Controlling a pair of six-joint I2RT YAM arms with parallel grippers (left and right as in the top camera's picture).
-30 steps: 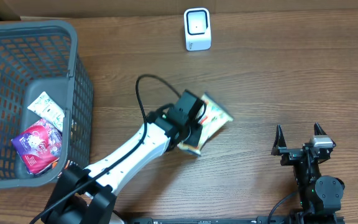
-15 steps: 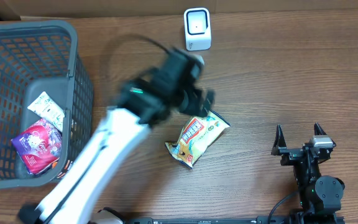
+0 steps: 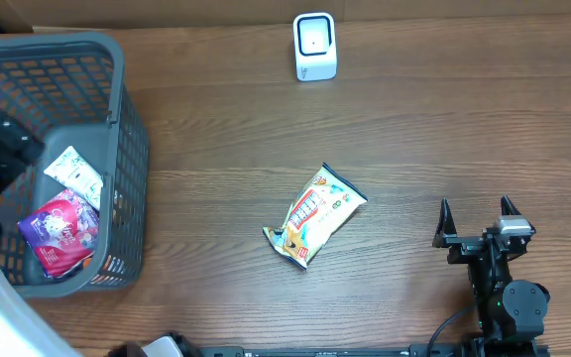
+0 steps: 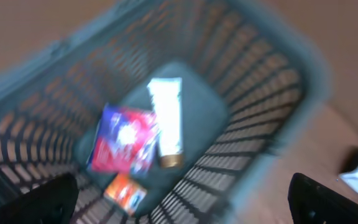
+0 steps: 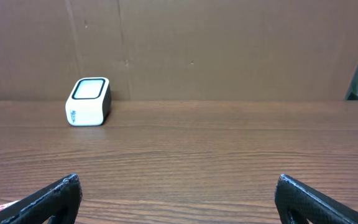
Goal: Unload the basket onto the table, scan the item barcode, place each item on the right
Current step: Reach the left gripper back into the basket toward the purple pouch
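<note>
- Left gripper (image 4: 185, 202): fingers spread wide with nothing between them, positioned above the basket (image 3: 119, 99)
- Right gripper (image 3: 476, 220): fingers spread wide and empty, near the right front of the table (image 3: 444, 129), well apart from every item
- Snack packet (image 3: 315, 216): lies flat on the table between the scanner (image 3: 314, 46) and the front edge, well apart from both grippers
- Basket contents: white sachet (image 4: 166, 118) overlapping a purple pouch (image 4: 122, 142), with an orange packet (image 4: 126, 191) just beside them
- Hazard: an off-centre descent may drive a finger into the basket wall, and the blurred wrist view gives poor alignment
- Hazard: closing on the overlap may lift two items together
- Hazard: a barcode turned away from the scanner will not read, and no barcode position can be told here
</note>
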